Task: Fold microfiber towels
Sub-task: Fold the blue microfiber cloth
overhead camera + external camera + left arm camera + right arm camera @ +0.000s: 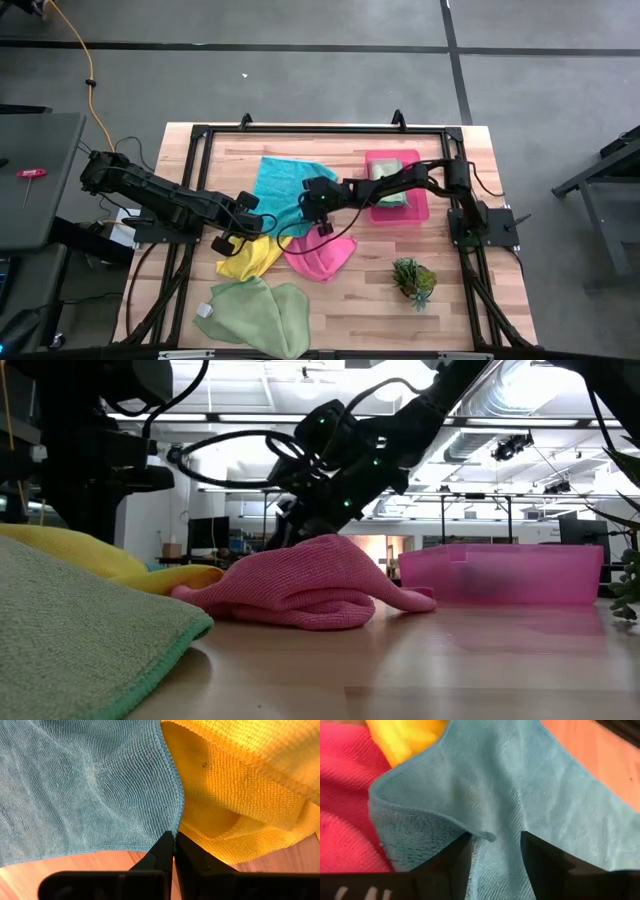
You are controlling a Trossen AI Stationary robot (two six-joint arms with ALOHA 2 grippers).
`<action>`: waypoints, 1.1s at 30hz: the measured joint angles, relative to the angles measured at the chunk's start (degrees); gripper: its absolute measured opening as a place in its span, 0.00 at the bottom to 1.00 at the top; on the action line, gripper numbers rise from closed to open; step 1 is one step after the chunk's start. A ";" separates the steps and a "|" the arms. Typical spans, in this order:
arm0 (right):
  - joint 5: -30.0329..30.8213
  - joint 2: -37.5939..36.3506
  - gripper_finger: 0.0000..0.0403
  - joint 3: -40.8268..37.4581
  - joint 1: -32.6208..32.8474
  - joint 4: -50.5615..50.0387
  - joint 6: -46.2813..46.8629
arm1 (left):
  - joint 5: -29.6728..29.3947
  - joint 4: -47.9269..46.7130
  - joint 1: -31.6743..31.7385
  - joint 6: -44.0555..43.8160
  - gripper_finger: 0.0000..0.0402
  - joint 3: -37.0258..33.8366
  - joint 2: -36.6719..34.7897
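A teal towel point(285, 180) lies spread near the table's middle. Its near part rests over a yellow towel point(250, 258) and beside a crumpled hot pink towel point(322, 255). Two pale green towels point(255, 312) lie at the near edge. My left gripper point(232, 238) is shut at a corner of the teal towel point(90, 785), next to the yellow towel point(240, 785). My right gripper point(318, 218) stands open over the teal towel point(520, 785), one finger on each side of a turned-over edge point(480, 836). In the low view the pink towel point(310, 585) hides its fingertips. My left gripper pinches the teal towel's corner point(172, 831) between its two shut fingers, coming steeply from above. The fingertips cover the corner's very tip. The rest of the towel lies slack on the table and against the yellow towel. I cannot tell whether my right gripper touches the teal towel.
A pink plastic tray point(420, 185) with a folded cloth in it stands at the far right. A small spiky green plant point(413, 280) sits near the right front. Bare wood lies between the plant and the green towels.
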 joint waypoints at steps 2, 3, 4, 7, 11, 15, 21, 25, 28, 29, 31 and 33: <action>0.00 0.00 0.36 -0.02 0.06 -0.24 0.00 | 0.00 0.04 0.00 0.00 0.00 0.00 0.00; 0.00 0.00 0.34 0.00 0.06 -0.30 0.02 | 0.02 0.02 0.00 0.00 0.00 0.00 0.00; 0.00 0.00 0.32 0.00 0.08 -0.30 0.02 | 0.02 0.03 0.00 0.00 0.00 0.00 0.00; -0.01 0.00 0.26 -0.01 0.09 -0.30 0.02 | 0.02 0.02 0.00 0.00 0.00 0.00 0.00; 0.00 0.00 0.23 0.00 0.44 0.48 -0.09 | 0.07 0.04 0.00 0.00 0.00 0.00 0.00; -0.12 0.00 0.23 -0.01 1.57 0.46 -0.10 | 0.11 0.04 0.00 0.00 0.00 0.00 0.00; -0.70 0.00 0.20 -0.01 3.25 0.37 -0.06 | 0.13 0.04 0.00 0.00 0.00 0.00 0.00; 0.18 0.00 0.08 -0.02 3.36 -0.09 1.37 | 0.13 0.04 0.00 0.00 0.00 0.00 0.00; 0.26 0.00 0.02 -0.02 3.32 -2.01 3.47 | 0.11 0.04 0.00 0.00 0.00 0.00 0.00; 0.29 0.00 0.02 0.00 3.30 -3.32 3.93 | 0.13 0.04 0.00 0.00 0.00 0.00 0.00; 1.35 0.00 0.01 0.00 3.30 -6.46 4.93 | 0.11 0.04 0.00 0.00 0.00 0.00 0.00; 1.56 -0.29 0.00 -0.01 3.32 -10.10 6.53 | 0.11 0.04 0.00 0.00 0.00 0.00 0.00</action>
